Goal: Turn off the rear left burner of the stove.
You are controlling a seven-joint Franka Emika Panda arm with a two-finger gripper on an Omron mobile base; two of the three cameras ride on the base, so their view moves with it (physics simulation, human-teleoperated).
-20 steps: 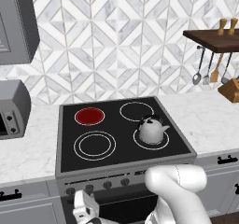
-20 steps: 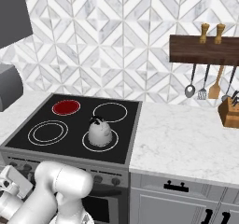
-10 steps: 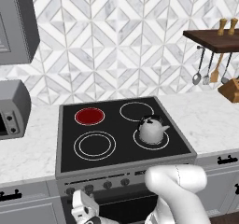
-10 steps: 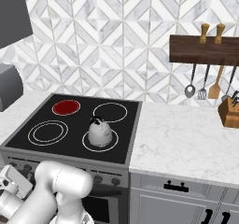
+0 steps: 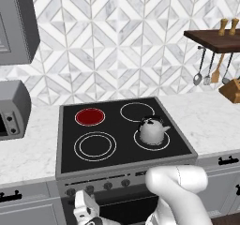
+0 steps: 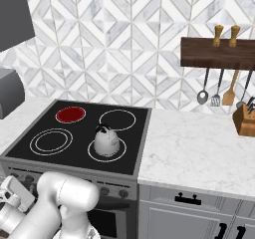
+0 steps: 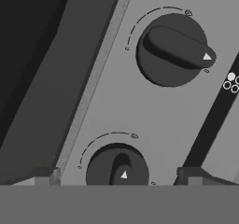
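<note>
The rear left burner (image 5: 90, 116) (image 6: 70, 114) glows as a solid red disc on the black glass top of the stove (image 5: 70, 170) (image 6: 144, 133). My gripper (image 7: 116, 177) hangs low before the stove's front panel, by the left end of the knob row (image 5: 89, 188). In the hand view it is open, with its dark fingertips (image 7: 44, 174) on either side of a round dark knob (image 7: 116, 169) whose white pointer mark faces up. A second knob (image 7: 172, 50) sits further up, its bar turned to the right. The hand (image 5: 84, 209) (image 6: 12, 193) also shows in both base views.
A steel kettle (image 5: 152, 130) (image 6: 106, 141) stands on the front right zone. A grey toaster oven (image 5: 11, 109) sits on the counter left of the stove. Utensils hang under a wooden shelf (image 6: 219, 54), and a knife block (image 6: 245, 121) stands at the right.
</note>
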